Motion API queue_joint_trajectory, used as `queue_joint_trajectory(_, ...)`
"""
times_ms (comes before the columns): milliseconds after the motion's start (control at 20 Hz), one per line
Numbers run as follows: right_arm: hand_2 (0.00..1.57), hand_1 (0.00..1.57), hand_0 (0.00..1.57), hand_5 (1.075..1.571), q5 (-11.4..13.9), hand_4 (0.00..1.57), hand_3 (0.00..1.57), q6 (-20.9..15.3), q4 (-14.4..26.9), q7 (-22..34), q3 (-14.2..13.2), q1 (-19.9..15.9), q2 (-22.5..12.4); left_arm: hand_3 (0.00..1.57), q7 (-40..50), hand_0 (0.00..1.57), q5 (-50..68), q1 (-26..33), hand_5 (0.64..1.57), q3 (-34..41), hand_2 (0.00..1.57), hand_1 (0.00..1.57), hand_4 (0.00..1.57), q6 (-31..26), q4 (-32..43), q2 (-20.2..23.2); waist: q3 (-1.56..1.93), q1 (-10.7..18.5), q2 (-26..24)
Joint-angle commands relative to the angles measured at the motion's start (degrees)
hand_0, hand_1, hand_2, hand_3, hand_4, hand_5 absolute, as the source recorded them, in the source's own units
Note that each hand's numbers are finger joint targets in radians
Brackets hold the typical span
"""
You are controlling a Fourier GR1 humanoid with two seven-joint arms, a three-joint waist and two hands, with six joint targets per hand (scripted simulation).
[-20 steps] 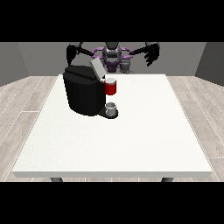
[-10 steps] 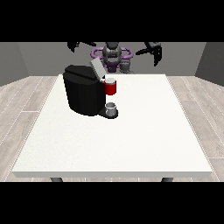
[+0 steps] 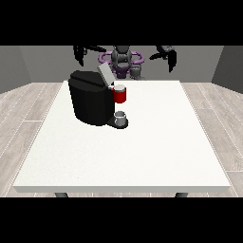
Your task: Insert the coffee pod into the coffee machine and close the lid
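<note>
- Hand at the view's left (image 3: 79, 53): raised at the far left, above and behind the tabletop (image 3: 142, 156), well apart from everything on it. The fingers hang downward. Whether they are wide or narrow cannot be told. It holds nothing that can be seen.
- Machine (image 3: 92, 99): a black block standing on the left half of the tabletop, toward the far edge. It sits upright.
- Lid (image 3: 105, 74): a pale grey flap at the top right of the machine, tilted up and back. It stands open.
- Red thing at the machine (image 3: 120, 94): sits at the machine's right face, just below the raised lid, touching the body.
- Grey thing (image 3: 121, 116): a small cup-like shape on the machine's dark base, directly under the red thing. Whether this is the pod cannot be told. No pod is plainly visible elsewhere on the tabletop.
- Robot torso (image 3: 122, 59): at the far edge, centre, behind the machine's right side.
- Hand at the view's right (image 3: 167, 53): raised at the far right, above and behind the tabletop, level with the other hand. The fingers point downward. Their spread cannot be told. It is well apart from the machine and carries nothing visible.
</note>
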Motion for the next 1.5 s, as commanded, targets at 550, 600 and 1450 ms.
queue_joint_trajectory(550, 0.0, 0.0, 0.0, 1.571, -2.27, 0.0, 0.0, 1.98, 7.53, 2.54, 1.1, -10.13, 0.2, 0.0, 8.51, 0.0, 7.07, 7.67, 1.571, -5.64, 0.0, 0.0, 0.3, 2.73, -20.83, 2.63, -0.01, -1.61, 7.51)
queue_joint_trajectory(600, 0.0, 0.0, 0.0, 1.571, -2.74, 0.0, 0.0, 4.15, 8.34, 0.17, 0.47, -9.95, -1.33, 0.0, 6.22, 0.0, 7.2, 8.89, 1.571, -5.51, 0.0, 0.0, 0.35, 3.31, -21.47, 2.38, -0.01, -1.42, 9.23)
queue_joint_trajectory(1450, 0.0, 0.0, 0.0, 1.571, 1.27, 0.2, 0.0, 2.65, 10.59, 0.35, 5.13, -18.37, 0.76, 0.0, 11.62, 0.0, 9.31, 12.94, 1.571, -4.49, 0.0, 0.0, 0.31, 4.45, -30.85, 5.93, -0.02, -3.33, 12.49)
